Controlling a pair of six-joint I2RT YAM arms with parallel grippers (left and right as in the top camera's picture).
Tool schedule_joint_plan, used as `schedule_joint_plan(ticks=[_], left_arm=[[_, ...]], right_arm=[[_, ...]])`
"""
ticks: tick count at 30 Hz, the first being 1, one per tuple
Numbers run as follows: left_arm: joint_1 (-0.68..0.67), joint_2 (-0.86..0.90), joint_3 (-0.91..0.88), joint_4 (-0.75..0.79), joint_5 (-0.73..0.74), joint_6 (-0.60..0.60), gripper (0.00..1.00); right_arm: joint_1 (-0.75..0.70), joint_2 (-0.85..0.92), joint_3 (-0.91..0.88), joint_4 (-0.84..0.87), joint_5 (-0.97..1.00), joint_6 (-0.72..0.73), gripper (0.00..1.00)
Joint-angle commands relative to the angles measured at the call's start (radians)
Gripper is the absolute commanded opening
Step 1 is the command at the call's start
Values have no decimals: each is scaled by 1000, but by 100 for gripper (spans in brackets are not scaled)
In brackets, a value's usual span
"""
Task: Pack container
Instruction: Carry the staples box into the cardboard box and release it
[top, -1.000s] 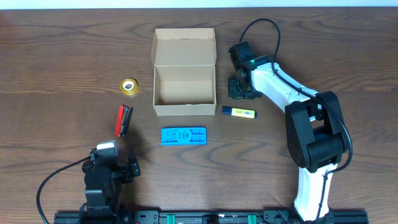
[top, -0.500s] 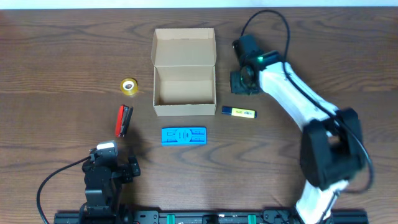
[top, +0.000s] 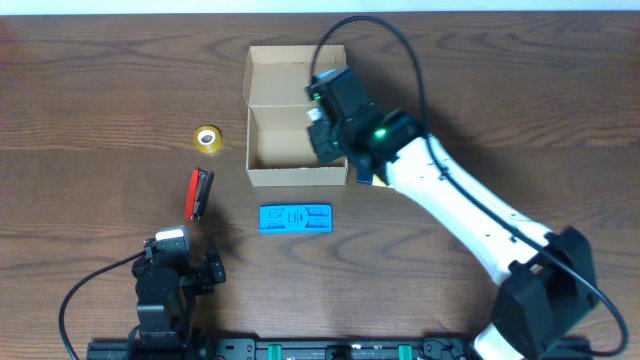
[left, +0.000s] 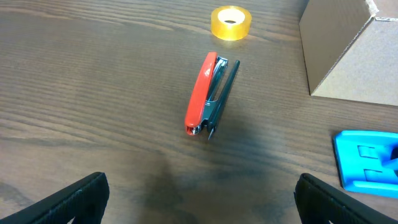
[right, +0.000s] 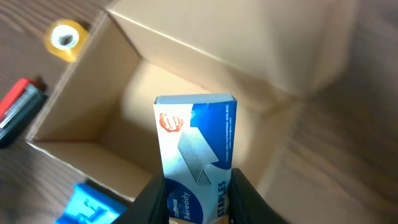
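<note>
The right hand (right: 198, 198) pinches a blue staple box (right: 198, 149) between its two fingers, one pressed against each long side, so the box stands upright out of the grip with its printed face toward the wrist camera. Directly below and ahead of this hand sits the container (right: 168, 74), a tan cardboard box with its flap lid folded back on the far side; the staple box hangs over the open cavity, near the wall on the hand's right, and does not reach the floor. The left hand (left: 199, 202) rests low near the surface (left: 93, 93) with its fingers spread wide, gripping and touching nothing. Straight ahead of it, between the lines of its two fingers, lies a red stapler (left: 208, 96), with a yellow tape roll (left: 231, 22) farther ahead. A flat blue plastic piece (left: 367, 162) lies ahead of its right finger, and a corner of the container stands beyond that.
</note>
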Motion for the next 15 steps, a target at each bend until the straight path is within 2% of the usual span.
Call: schedule_joint_plan(ticks=[1, 15], left_arm=[[6, -6, -9, -2, 0, 3, 95], [6, -6, -9, -2, 0, 3, 95]], right_arm=[[20, 59, 11, 47, 35, -37, 20], [22, 222, 11, 79, 35, -44, 22]])
